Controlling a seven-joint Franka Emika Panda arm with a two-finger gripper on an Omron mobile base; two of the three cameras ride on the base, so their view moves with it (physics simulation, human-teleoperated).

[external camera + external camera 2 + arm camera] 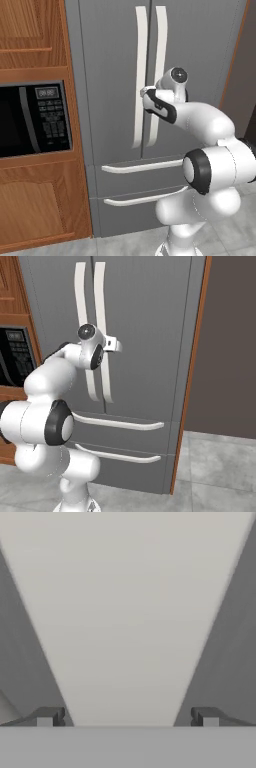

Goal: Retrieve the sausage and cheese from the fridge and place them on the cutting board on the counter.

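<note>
We are facing the fridge (115,75), its doors closed. Our claw (128,718) is reaching at the right door's white handle (125,612), jaws spread wide with the handle between the 2 fingertips (49,716), toward 12 o'clock.

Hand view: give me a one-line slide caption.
Open tool straddling a white vertical handle of the closed fridge, fingertips either side.

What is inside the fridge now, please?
It cannot be seen: both doors of the fridge are shut. The open gripper straddles one long white handle, so sausage and cheese stay hidden.
</note>
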